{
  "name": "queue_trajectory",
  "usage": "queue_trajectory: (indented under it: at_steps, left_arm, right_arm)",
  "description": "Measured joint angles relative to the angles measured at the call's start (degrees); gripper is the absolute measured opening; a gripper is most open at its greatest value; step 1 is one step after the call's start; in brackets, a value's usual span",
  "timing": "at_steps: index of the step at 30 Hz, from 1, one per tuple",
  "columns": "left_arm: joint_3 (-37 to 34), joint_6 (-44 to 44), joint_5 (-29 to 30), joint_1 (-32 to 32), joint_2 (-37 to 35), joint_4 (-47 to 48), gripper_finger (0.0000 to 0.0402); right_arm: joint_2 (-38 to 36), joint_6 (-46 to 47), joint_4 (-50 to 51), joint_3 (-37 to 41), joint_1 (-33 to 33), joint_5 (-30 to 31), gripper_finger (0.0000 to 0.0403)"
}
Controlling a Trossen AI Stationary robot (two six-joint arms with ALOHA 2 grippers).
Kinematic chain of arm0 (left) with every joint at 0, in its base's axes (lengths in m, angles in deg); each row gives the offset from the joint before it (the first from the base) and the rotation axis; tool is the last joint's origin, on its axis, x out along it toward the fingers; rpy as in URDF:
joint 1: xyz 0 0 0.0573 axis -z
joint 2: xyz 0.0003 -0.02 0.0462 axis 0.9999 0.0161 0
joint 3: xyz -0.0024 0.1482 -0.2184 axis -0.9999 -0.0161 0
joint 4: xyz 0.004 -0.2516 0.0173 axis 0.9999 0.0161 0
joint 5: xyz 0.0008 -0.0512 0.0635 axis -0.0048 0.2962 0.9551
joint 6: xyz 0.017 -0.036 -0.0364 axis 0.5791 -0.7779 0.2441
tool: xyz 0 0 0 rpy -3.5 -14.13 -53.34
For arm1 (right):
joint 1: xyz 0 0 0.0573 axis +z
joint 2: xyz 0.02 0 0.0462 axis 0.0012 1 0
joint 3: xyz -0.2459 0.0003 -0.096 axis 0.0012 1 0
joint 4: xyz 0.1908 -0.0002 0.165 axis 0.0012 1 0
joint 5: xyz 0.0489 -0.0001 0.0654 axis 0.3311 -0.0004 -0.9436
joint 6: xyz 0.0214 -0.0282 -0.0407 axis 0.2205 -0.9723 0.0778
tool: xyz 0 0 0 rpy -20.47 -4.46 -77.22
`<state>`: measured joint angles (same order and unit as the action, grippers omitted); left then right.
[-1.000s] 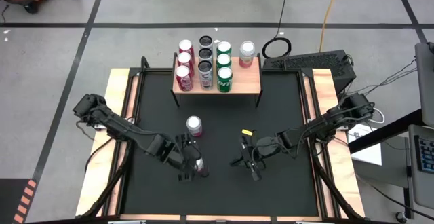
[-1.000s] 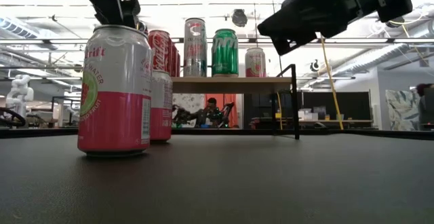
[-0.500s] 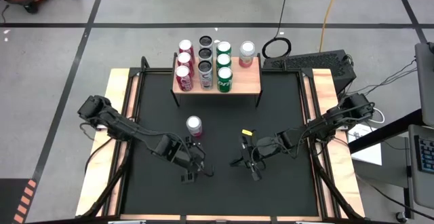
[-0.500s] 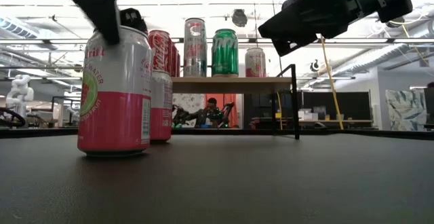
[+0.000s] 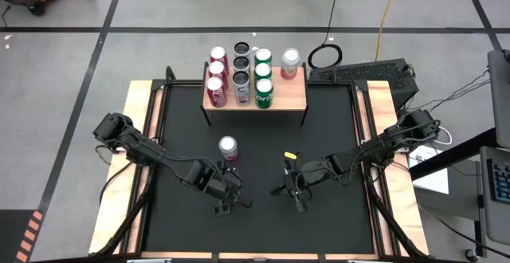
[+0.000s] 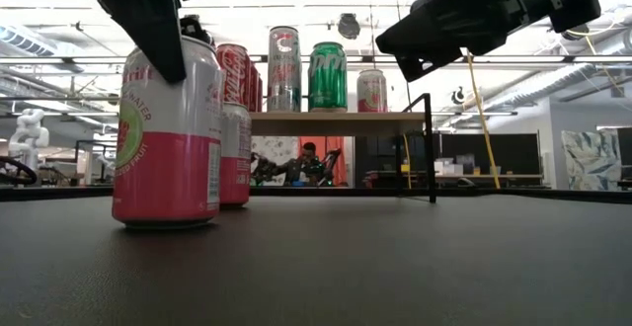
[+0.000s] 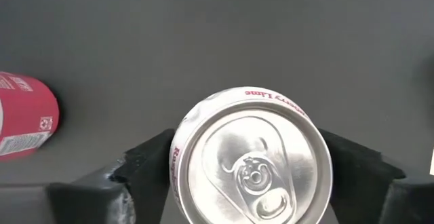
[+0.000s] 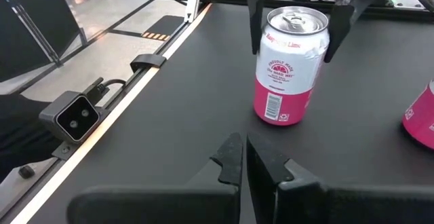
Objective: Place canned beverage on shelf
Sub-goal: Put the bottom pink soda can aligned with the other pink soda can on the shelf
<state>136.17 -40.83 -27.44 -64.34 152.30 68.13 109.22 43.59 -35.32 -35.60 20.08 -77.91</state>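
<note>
A pink-and-white canned beverage (image 7: pixel 254 159) stands upright on the black mat (image 5: pixel 327 127) near the table's front, seen side-on in the low view (image 6: pixel 166 138). My left gripper (image 5: pixel 235 204) is down over its top, shut on it. A second pink can (image 5: pixel 228 147) stands on the mat just beyond. The shelf (image 5: pixel 291 96), a light-wood board on black legs at the far edge, carries several upright cans. To the right of the held can, my right gripper (image 8: pixel 242 153) hovers shut, touching nothing and pointing at that can (image 8: pixel 290 68). My left gripper has the can's upper side wall (image 8: pixel 271 37), just under the rim, between its two fingers (image 7: pixel 146 166), one on each side. The fingers come from above, slanting down. The can stands upright with its base on the mat.
Wooden strips (image 5: pixel 135 135) run along the mat's left and right sides. A small camera block (image 8: pixel 71 119) sits on the near rail. Bare mat lies between the two loose cans and the shelf; the shelf board's right end is bare beside a lone can (image 5: pixel 290 62).
My left gripper has sunk over the near can, its dark finger sliding down in front of the can's upper wall in the low view, and its fingers have drawn in against the can. The can has kept its place on the mat.
</note>
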Motion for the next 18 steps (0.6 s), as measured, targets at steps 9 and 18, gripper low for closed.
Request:
queue_trajectory:
  at_steps: [9, 18]
  left_arm:
    - [0.00, -4.38, 0.04, 0.00, -0.04, 0.13, 0.0286]
    - [1.99, -14.76, 0.76, 0.02, 0.00, 2.96, 0.0283]
  right_arm:
    - [0.00, 1.25, -0.01, 0.00, 0.07, 1.49, 0.0000]
    - [0.00, 2.68, -0.03, 0.00, 3.40, 16.49, 0.0028]
